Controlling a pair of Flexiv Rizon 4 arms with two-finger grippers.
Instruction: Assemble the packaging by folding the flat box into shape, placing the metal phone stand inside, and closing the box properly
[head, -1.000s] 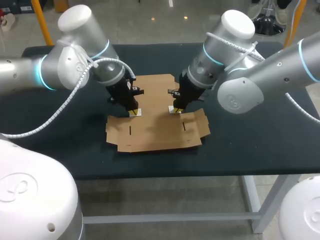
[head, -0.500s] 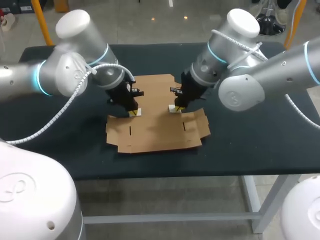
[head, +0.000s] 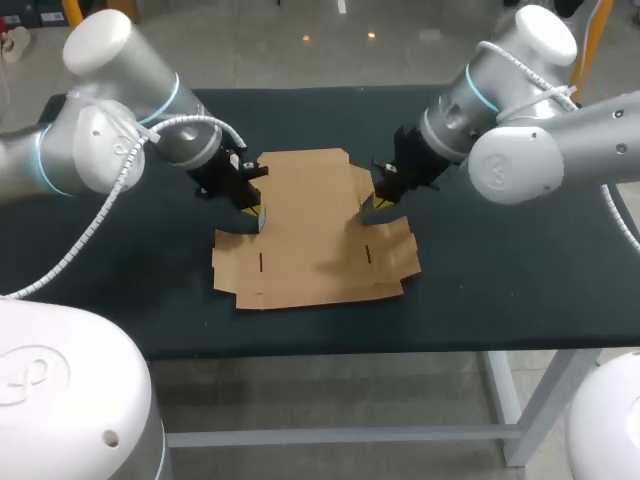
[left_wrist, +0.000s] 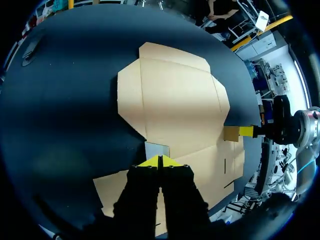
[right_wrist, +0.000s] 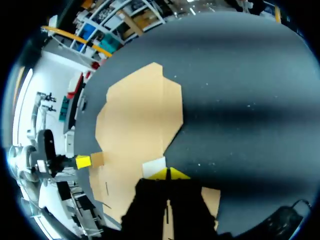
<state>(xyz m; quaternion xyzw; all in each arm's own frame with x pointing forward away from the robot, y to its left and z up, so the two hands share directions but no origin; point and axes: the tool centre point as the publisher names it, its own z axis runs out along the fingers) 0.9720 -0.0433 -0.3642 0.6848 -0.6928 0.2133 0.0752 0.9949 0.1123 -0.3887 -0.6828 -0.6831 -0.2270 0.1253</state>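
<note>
— Count?
— One box (head: 310, 230), lying flat mid-table (head: 520, 270). Two grippers.
— State?
— My left gripper (left_wrist: 160, 161) is at its left edge, my right gripper (right_wrist: 169, 174) at its right. Both have their tips pressed together.

desk top (head: 500, 290): dark, near-black matte sheet, rectangular, covers the surface edge to edge
surface detail: faint pale specks up close in the right wrist view; broad bands of light and shadow run across it
front edge: straight, thin, dark like the top
leg (head: 503, 398): pale grey metal, under the front right corner, second strut slanting beside it
crossbar (head: 330, 436): pale grey, low, runs level below the front edge
</note>
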